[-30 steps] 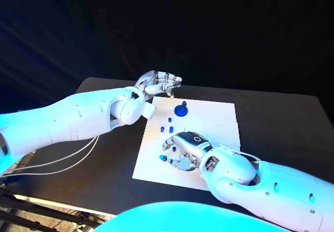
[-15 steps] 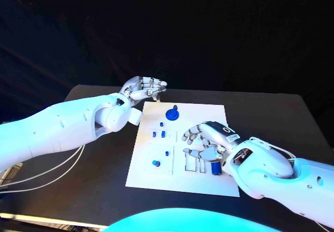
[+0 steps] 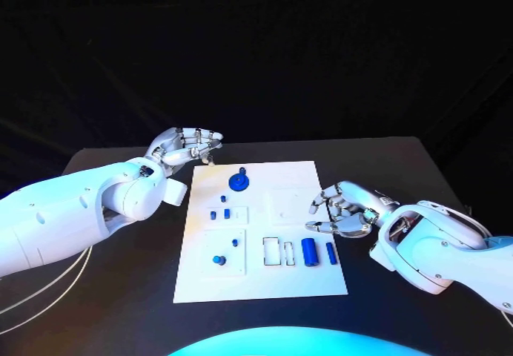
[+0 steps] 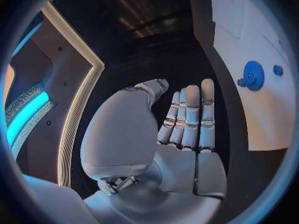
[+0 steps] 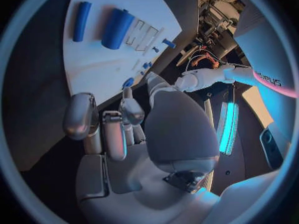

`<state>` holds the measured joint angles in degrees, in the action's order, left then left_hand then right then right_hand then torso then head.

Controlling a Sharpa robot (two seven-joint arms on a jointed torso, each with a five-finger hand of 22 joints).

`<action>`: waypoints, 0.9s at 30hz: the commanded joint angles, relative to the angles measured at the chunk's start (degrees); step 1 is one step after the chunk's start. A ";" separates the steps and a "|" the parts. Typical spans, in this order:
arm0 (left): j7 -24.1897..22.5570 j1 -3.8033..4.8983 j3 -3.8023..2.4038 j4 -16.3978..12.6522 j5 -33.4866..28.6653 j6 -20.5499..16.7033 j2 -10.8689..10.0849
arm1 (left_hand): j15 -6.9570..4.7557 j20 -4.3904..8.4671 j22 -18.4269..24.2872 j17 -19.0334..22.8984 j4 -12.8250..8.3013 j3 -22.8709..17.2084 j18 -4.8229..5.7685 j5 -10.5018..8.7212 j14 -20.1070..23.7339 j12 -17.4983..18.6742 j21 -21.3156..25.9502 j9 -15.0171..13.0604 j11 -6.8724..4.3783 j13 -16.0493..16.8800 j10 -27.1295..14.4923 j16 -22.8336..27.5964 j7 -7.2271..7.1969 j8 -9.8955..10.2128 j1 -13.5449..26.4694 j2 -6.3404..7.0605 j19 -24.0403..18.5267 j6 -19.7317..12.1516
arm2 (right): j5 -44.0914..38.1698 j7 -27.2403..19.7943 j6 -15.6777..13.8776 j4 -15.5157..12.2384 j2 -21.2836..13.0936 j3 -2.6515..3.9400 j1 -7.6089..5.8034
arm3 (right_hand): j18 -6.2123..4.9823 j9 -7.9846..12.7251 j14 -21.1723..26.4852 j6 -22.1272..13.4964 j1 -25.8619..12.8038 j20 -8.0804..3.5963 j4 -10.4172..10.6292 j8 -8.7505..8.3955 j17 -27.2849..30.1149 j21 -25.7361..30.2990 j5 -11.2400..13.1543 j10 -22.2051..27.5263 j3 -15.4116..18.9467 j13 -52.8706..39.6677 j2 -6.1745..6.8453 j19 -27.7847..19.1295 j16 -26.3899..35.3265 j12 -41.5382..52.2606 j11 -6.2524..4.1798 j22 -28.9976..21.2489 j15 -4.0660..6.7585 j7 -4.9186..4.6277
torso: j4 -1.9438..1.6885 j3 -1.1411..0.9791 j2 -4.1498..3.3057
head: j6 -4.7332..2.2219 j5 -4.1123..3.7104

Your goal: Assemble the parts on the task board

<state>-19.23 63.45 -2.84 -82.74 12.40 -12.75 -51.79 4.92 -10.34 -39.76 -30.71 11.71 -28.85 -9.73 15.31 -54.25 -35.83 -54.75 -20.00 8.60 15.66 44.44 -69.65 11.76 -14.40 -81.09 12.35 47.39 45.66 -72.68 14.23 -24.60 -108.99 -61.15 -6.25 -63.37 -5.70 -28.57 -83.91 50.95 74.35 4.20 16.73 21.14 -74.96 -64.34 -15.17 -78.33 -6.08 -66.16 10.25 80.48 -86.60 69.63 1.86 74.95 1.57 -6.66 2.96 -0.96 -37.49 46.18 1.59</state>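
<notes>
The task board point(image 3: 280, 245) lies in the middle of the black table point(image 3: 422, 170); since a second ago the right hand point(image 3: 344, 211) has been drawn off the board's near half and is now seen at the board's right edge, its fingers curled inward with nothing visible in them; the thick blue cylinder point(image 3: 309, 252) and the thin blue bar point(image 3: 331, 253) are now seen lying side by side near the right edge, toward the near right corner, just beside the outlined slots point(image 3: 278, 251); in the right wrist view the same two pieces point(image 5: 116, 28) lie bare on the white plate, untouched; the left hand point(image 3: 184, 145) is held off the board beyond its far left corner, over the table, fingers close together and lightly bent, holding nothing, as the left wrist view confirms; the blue gear point(image 3: 241, 180) lies near the far edge, small blue pegs point(image 3: 219, 213) sit toward the left edge, and a round blue knob point(image 3: 219, 259) stands near the near left corner; by judgement, a placement has just been finished, and further parts remain to be seated.
</notes>
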 commanded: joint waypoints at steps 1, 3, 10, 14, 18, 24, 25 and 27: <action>-1.43 -0.04 0.05 -0.70 -0.97 1.36 -0.26 | -0.06 -0.20 0.01 0.09 0.17 0.26 -0.74 -0.03 0.46 -0.20 0.32 -0.08 0.06 -0.10 -0.43 -0.36 0.23 -0.23 0.13 0.32 -0.06 -0.40 | 0.57 4.92 4.40 -0.34 -0.86 -0.07 0.96 | 1.01 -0.44 -4.48 0.08 0.74 -0.16 0.01 1.79 -6.62 -1.30 -0.01 -4.03 0.88 -9.73 -1.06 0.76 -0.95 8.44 -0.04 2.64 0.52 0.26 | 0.05 0.08 -0.01 | 0.04 -1.23; -1.45 -0.06 0.12 -1.03 -1.03 1.43 -0.44 | -0.06 -0.20 0.01 0.09 0.17 0.26 -0.74 -0.03 0.46 -0.20 0.32 -0.08 0.06 -0.10 -0.43 -0.36 0.23 -0.23 0.13 0.32 -0.06 -0.40 | -0.90 6.26 4.75 -0.30 -1.01 -0.08 1.56 | 1.19 -0.32 -4.87 0.33 0.43 -0.17 0.05 2.49 -8.75 -2.27 -0.03 -5.73 1.85 -13.57 -1.41 1.13 -1.62 11.71 -0.10 3.36 0.52 0.34 | 0.03 0.08 -0.02 | 0.11 -1.42; -1.09 -0.08 0.23 -1.56 -1.04 1.07 -0.60 | -0.06 -0.21 0.02 0.11 0.15 0.32 -0.75 -0.04 0.54 -0.24 0.37 -0.08 0.07 -0.12 -0.49 -0.37 0.26 -0.25 0.12 0.39 -0.11 -0.51 | -3.47 11.34 5.58 0.07 -0.19 -0.11 3.07 | 1.48 0.53 -5.35 0.93 -6.83 -0.20 0.19 2.92 -11.41 -3.81 -0.05 -6.78 6.92 -16.20 -3.47 1.79 -2.43 13.68 -0.23 4.63 0.58 0.58 | -0.30 0.20 -0.03 | 0.40 -1.78; -0.83 -0.08 0.25 -1.61 -0.96 0.78 -0.62 | 0.00 -0.24 0.04 0.13 0.21 0.53 -0.74 -0.03 0.63 -0.32 0.44 -0.01 0.16 -0.16 -0.62 -0.41 0.41 -0.13 0.26 0.59 -0.17 -0.96 | -4.29 12.56 5.60 0.41 0.46 -0.13 3.64 | 1.55 0.57 -5.42 1.11 -6.82 -0.23 0.17 3.01 -11.77 -4.21 -0.07 -6.96 7.41 -16.50 -3.48 1.94 -2.52 13.92 -0.28 4.86 0.61 0.64 | -0.23 0.19 -0.04 | 0.40 -1.65; -0.68 -0.08 0.26 -1.70 -0.92 0.69 -0.60 | 0.02 -0.25 0.04 0.14 0.21 0.58 -0.74 -0.02 0.65 -0.34 0.45 -0.01 0.17 -0.16 -0.65 -0.42 0.43 -0.13 0.28 0.64 -0.18 -1.02 | -5.77 13.43 6.10 0.89 1.24 -0.18 4.54 | 1.56 0.58 -5.43 1.50 -6.37 -0.27 0.13 3.22 -11.81 -4.28 -0.11 -7.12 7.77 -16.75 -3.73 1.99 -2.54 14.11 -0.39 4.96 0.69 0.78 | -0.29 0.20 -0.07 | 0.21 -1.46; -0.03 -0.08 0.26 -1.81 -0.89 0.70 -0.66 | 0.02 -0.25 0.04 0.14 0.22 0.60 -0.74 -0.02 0.65 -0.35 0.46 -0.01 0.18 -0.16 -0.65 -0.43 0.43 -0.14 0.30 0.63 -0.18 -1.03 | -7.78 15.01 6.73 1.46 2.36 -0.21 5.41 | 1.63 0.67 -5.50 2.65 -7.37 -0.49 0.24 3.75 -12.18 -4.65 -0.08 -7.44 9.34 -17.26 -4.61 2.15 -2.64 14.43 -0.73 5.32 0.97 1.18 | -0.02 -0.02 -0.08 | 0.48 -0.96; 0.06 -0.08 0.26 -1.82 -0.89 0.71 -0.67 | 0.02 -0.25 0.04 0.14 0.22 0.60 -0.74 -0.02 0.65 -0.35 0.46 -0.01 0.18 -0.16 -0.65 -0.43 0.43 -0.14 0.30 0.63 -0.18 -1.03 | -8.05 15.20 6.84 1.54 2.53 -0.21 5.52 | 1.62 0.69 -5.51 2.73 -7.56 -0.51 0.24 3.79 -12.21 -4.61 -0.09 -7.45 9.53 -17.28 -4.68 2.14 -2.65 14.42 -0.76 5.33 0.99 1.21 | -0.02 -0.02 -0.08 | 0.48 -0.96; 0.44 -0.08 0.26 -1.81 -0.73 0.63 -0.64 | 0.02 -0.25 0.04 0.14 0.22 0.60 -0.74 -0.02 0.65 -0.35 0.46 -0.01 0.18 -0.16 -0.65 -0.43 0.43 -0.14 0.30 0.63 -0.18 -1.03 | -8.51 15.50 7.06 1.70 2.95 -0.23 5.77 | 1.62 0.70 -5.50 2.85 -7.75 -0.53 0.25 3.85 -12.19 -4.61 -0.10 -7.45 9.71 -17.27 -4.76 2.14 -2.64 14.41 -0.79 5.34 1.01 1.25 | -0.04 0.09 -0.06 | 0.64 -0.98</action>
<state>-19.20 63.36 -2.54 -84.38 11.82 -12.50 -52.46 4.92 -10.33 -39.76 -30.65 11.94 -28.62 -9.73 15.31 -53.83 -35.90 -54.52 -20.01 8.81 15.55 44.23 -69.87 11.56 -14.40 -80.85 12.59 47.39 45.06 -78.37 27.72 -19.18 -107.36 -58.39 -6.46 -57.76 -4.83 -27.93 -84.13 53.43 66.77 3.80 17.00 24.66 -74.94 -68.88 -15.17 -83.94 3.46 -74.95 5.68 82.49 -89.00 83.75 1.54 74.94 2.17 -5.33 2.85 -0.87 -37.56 46.65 0.56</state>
